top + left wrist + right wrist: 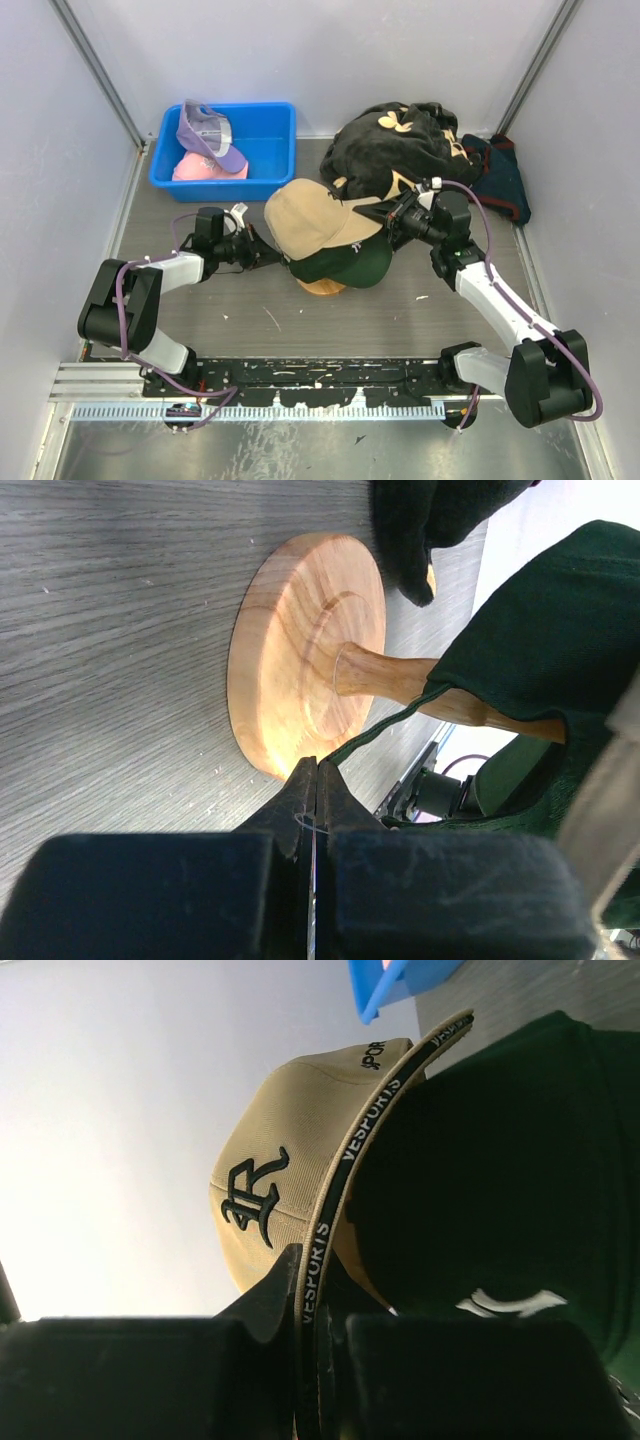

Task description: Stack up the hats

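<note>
A tan hat lies tilted over a dark green hat, which sits on a wooden stand in the middle of the table. My right gripper is shut on the tan hat's rim. In the right wrist view the lettered band of the tan hat runs between the jaws of that gripper, with the green hat beside it. My left gripper is shut, low at the green hat's left edge. The hem of the green hat ends at the tip of the left gripper. A lavender hat and a pink hat lie in the bin.
A blue bin stands at the back left. A black cloth with tan flower marks is heaped behind the stand, and a dark blue cloth lies to its right. The stand's round base rests on the grey table.
</note>
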`<state>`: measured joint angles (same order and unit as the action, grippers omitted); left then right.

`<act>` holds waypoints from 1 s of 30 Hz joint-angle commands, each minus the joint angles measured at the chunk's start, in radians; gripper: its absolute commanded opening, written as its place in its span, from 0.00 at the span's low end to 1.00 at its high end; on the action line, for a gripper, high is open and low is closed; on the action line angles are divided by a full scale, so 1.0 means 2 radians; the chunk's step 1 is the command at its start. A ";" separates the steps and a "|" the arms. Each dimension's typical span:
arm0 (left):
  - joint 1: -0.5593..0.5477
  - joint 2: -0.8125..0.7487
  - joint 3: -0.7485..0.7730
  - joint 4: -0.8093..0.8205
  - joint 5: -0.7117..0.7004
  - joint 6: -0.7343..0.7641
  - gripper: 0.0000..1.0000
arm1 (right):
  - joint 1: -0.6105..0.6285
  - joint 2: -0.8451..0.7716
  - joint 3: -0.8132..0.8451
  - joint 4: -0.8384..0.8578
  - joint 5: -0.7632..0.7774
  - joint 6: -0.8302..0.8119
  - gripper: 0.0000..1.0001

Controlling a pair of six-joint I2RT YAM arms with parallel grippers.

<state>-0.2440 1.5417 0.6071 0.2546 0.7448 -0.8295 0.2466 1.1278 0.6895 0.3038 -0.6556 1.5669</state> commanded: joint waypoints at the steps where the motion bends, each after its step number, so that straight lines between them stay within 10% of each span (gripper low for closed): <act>1: 0.000 -0.008 -0.007 -0.007 -0.008 0.008 0.00 | -0.002 -0.026 0.001 -0.016 0.000 -0.026 0.01; 30: -0.001 -0.004 -0.010 0.000 -0.013 0.004 0.00 | 0.014 -0.057 0.001 -0.220 0.067 -0.175 0.01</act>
<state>-0.2443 1.5414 0.6022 0.2558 0.7387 -0.8307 0.2523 1.0252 0.6697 -0.0288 -0.5285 1.2976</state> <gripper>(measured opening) 0.007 0.117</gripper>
